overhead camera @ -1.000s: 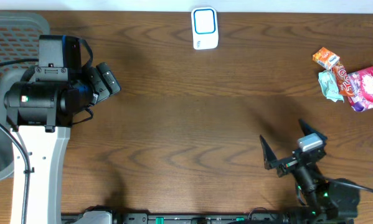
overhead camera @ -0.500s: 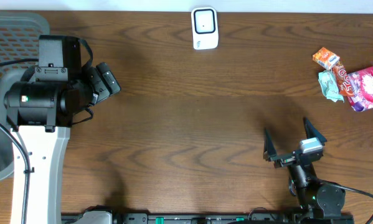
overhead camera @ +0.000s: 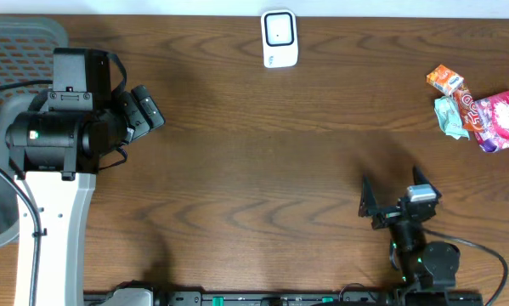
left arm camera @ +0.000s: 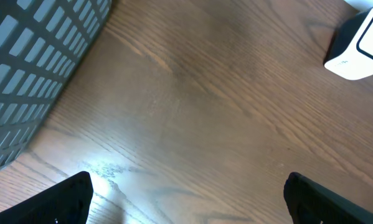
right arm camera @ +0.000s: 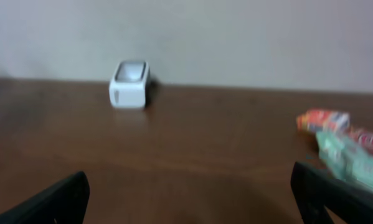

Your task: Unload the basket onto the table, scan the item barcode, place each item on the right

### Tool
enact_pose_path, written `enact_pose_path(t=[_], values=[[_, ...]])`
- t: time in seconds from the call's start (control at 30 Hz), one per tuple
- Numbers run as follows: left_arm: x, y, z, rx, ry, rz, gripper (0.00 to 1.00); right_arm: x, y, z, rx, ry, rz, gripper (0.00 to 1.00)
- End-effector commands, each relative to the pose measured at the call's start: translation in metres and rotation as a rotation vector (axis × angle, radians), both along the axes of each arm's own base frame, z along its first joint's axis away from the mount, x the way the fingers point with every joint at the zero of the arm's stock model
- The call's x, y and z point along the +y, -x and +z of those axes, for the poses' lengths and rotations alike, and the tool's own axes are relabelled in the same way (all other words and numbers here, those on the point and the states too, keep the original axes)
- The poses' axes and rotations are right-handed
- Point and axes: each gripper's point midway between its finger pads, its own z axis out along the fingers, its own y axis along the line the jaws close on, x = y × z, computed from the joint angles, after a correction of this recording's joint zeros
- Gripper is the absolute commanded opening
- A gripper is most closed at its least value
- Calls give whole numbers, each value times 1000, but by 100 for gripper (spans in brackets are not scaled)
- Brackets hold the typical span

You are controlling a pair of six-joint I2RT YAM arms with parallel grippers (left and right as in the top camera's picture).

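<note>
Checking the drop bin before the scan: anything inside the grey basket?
The exposed corner of the grey basket shows only bare mesh, with no items. The left arm covers most of its interior from overhead, so what lies there cannot be seen.

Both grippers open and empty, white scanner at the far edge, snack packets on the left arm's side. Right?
No: the overhead view shows the snack packets on the right arm's side. Left gripper and right gripper are open and empty; white scanner at the far edge.
</note>
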Motion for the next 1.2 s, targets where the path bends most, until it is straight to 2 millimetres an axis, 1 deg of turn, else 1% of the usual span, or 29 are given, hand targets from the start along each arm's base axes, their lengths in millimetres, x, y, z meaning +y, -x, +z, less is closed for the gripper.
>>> enact_pose_path(t=[0.0,1.0,1.17], values=[[3,0,1,2,-18,-2,98,-2,0,-2,13,-37,-14,99],[3,0,0,7,-19,-3,98,-2,0,-2,11,-41,-13,99],[9,5,-2,25,-59,-28,98,-2,0,-2,11,-41,-13,99]])
